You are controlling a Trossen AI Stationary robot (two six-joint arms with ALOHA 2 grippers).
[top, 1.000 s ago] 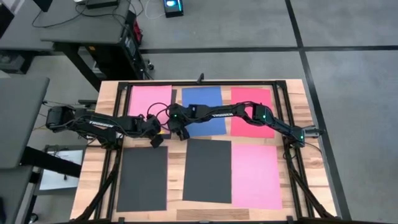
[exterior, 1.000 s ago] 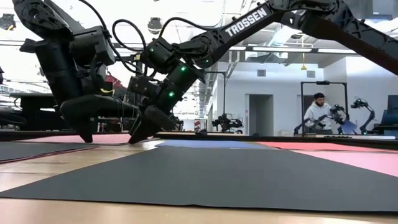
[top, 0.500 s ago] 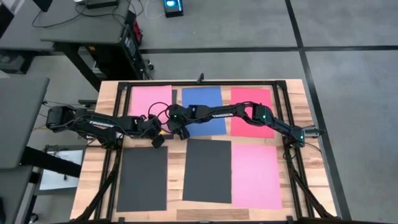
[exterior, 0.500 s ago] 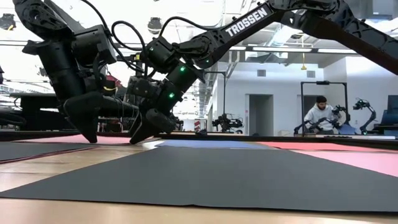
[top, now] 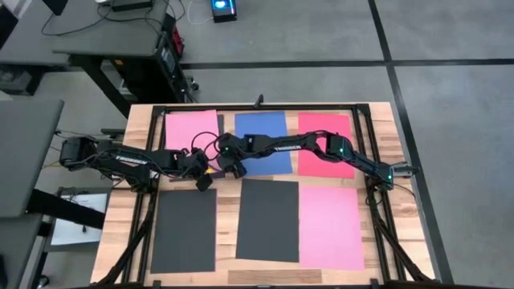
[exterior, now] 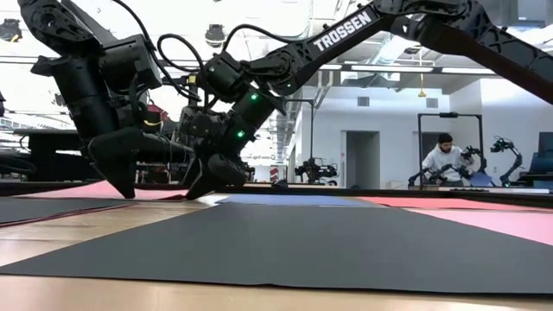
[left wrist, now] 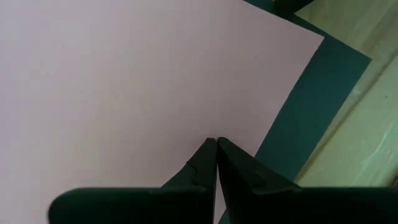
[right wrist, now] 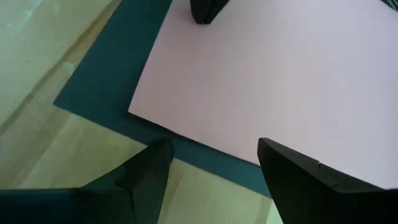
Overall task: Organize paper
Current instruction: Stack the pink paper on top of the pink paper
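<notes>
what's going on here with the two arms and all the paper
Coloured sheets lie in two rows on the table. Both arms meet at the far-left pink sheet, which lies on a dark sheet showing past its edges. The left gripper is shut, its tips over the pink sheet near its corner. The right gripper is open, straddling that same corner. The blue sheet, red sheet and near row lie flat, untouched.

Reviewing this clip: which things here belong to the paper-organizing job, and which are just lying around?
Job:
far pink sheet, dark sheet beneath it, blue sheet, red sheet, near left dark sheet, near middle dark sheet, near pink sheet, left gripper, right gripper.

Lying about:
person in the background, side desk.
</notes>
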